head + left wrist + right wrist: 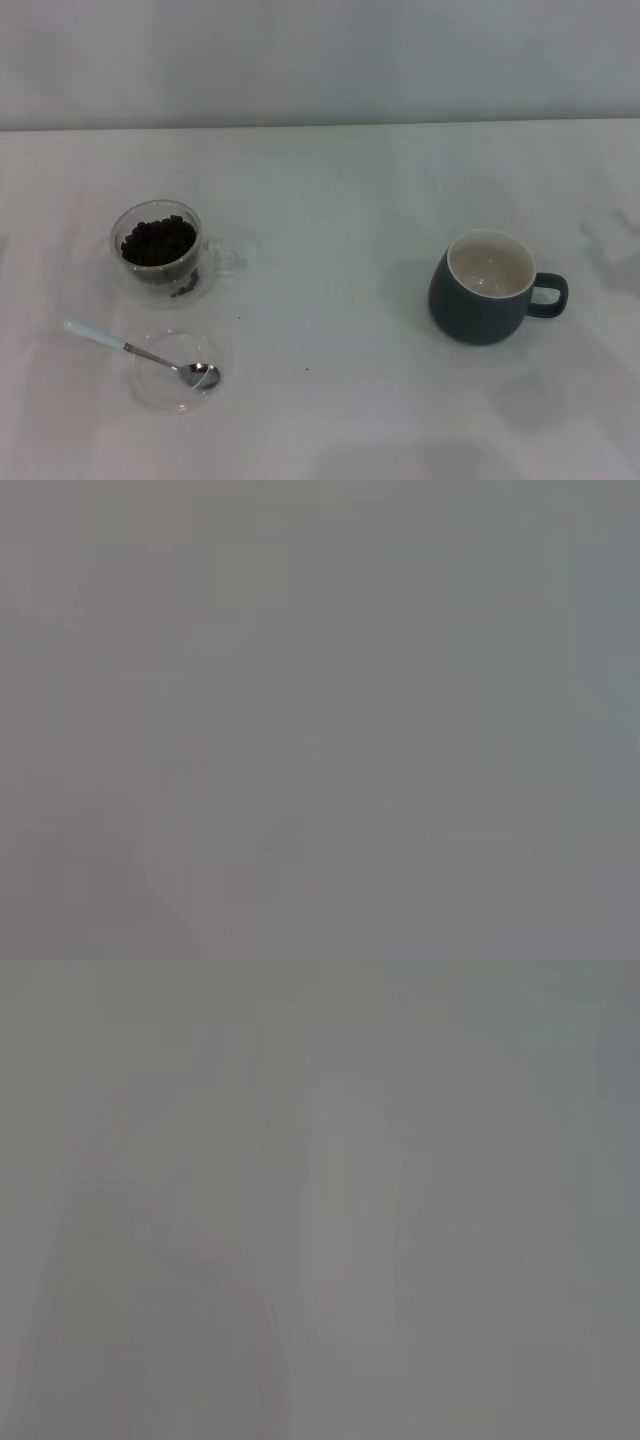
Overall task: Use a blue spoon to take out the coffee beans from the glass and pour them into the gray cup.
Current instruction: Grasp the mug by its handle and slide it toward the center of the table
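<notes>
In the head view the glass [160, 282] stands at the left of the white table, its clear handle pointing right, filled with dark coffee beans [158, 241]. In front of it lies the blue spoon [140, 353], its pale handle pointing left and its metal bowl resting in a flat clear round dish [158, 392]. The gray cup [484, 290] stands upright at the right, cream inside, with no beans showing in it and its handle pointing right. Neither gripper shows in any view. Both wrist views show only a plain grey blur.
The white table [330, 200] runs back to a pale wall. A faint shadow falls on the table at the far right edge [615, 250]. A few tiny dark specks lie between the dish and the mug.
</notes>
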Robot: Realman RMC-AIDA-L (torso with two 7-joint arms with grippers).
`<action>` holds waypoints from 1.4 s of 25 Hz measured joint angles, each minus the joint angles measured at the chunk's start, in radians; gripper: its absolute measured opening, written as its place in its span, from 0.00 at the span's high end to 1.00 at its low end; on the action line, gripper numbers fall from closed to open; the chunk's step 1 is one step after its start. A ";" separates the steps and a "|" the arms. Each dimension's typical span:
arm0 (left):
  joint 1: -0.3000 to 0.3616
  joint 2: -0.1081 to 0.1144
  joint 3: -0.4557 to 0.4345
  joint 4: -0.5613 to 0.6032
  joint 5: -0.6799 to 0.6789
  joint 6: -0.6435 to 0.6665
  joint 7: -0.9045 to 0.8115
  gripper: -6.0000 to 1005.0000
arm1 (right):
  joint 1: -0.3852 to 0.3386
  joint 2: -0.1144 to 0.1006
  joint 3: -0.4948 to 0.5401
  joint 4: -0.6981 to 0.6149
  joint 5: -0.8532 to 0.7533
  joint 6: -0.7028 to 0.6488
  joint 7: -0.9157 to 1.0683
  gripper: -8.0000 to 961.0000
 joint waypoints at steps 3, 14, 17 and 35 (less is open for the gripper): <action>0.001 0.002 -0.002 0.005 -0.002 0.000 0.000 0.13 | -0.016 -0.005 0.000 0.001 -0.050 -0.018 0.002 0.43; 0.008 0.005 -0.007 0.008 -0.007 0.000 0.000 0.13 | -0.066 0.031 0.002 0.025 -0.143 -0.011 -0.052 0.34; 0.010 0.005 -0.008 0.008 -0.018 0.000 -0.001 0.13 | -0.069 0.036 0.001 0.056 -0.143 -0.006 -0.067 0.28; -0.005 0.006 -0.008 0.040 -0.045 0.002 -0.006 0.13 | -0.064 0.043 -0.055 0.127 -0.146 0.050 -0.061 0.13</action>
